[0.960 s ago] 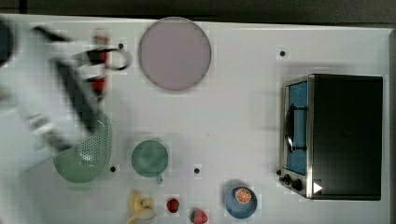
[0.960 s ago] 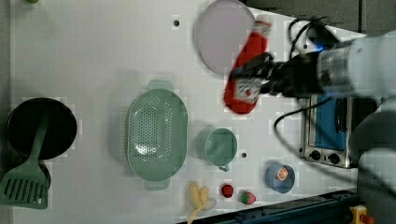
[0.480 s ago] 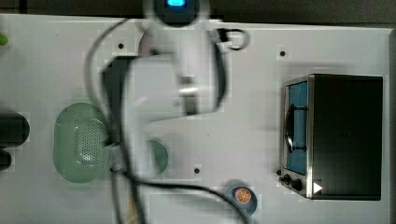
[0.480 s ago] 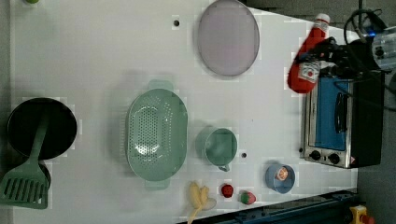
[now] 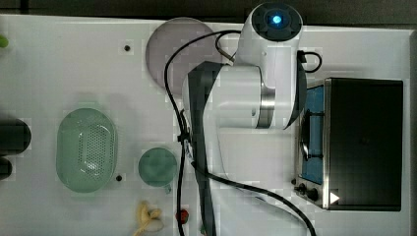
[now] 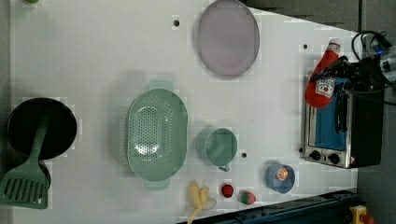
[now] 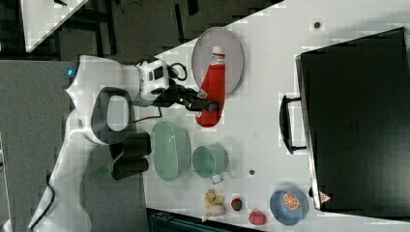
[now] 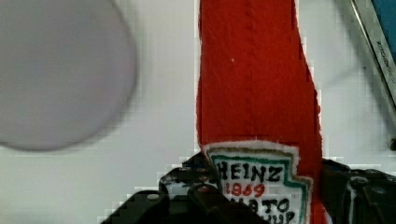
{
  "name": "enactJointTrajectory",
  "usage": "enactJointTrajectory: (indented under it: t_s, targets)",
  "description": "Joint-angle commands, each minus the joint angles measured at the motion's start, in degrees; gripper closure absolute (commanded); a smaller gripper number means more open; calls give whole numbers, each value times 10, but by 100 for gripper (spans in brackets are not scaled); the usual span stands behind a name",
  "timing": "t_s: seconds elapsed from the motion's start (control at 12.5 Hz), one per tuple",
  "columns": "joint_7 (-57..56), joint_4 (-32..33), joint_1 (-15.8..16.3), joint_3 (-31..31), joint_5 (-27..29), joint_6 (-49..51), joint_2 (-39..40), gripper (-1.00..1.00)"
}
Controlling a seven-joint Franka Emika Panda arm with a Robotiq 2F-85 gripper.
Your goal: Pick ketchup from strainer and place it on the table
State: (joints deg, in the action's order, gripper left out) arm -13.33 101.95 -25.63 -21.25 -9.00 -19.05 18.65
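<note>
Top view: the white arm [image 5: 255,93] reached across the table [image 5: 74,69], hiding whatever it carried; the strainer [image 5: 86,149] lay bare, well apart from the arm, with the green cup [image 5: 157,167] between them.

Left view: the hand [image 6: 337,73] was clamped on the ketchup [image 6: 322,79] at the label, holding it off the table at a tilt, white cap away from the hand, beside the toaster oven [image 6: 343,126]; the strainer [image 6: 156,135] sat far from the hand, past the cup [image 6: 218,147].

Right view: the hand [image 7: 207,105] gripped the ketchup [image 7: 212,92] about its lower body, the neck lying over the grey plate [image 7: 232,58]; the strainer [image 7: 170,151] stood just beyond the hand.

Wrist view: the dark fingers [image 8: 187,193] pressed both sides of the ketchup [image 8: 254,93] at its label, the table [image 8: 163,93] under it, the plate [image 8: 56,70] off to one side.
</note>
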Motion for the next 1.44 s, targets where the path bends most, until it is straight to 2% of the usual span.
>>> enactJointTrajectory:
  t_s: [0.08,0.48,0.88,0.96,1.2,1.28,1.44]
  targets:
    - [-36,50,35,-14,-12,-42,-11,-19]
    - [-35,157,34,3,-18,-138,-1,-19]
    - [-35,209,35,22,-18,-256,48,-19]
    - [-35,214,35,26,-18,-277,57,-27]
    - [-35,223,35,33,-21,-312,67,-90]
    - [-37,221,35,33,-24,-306,60,-100]
    - [-35,208,35,29,-22,-288,24,-100]
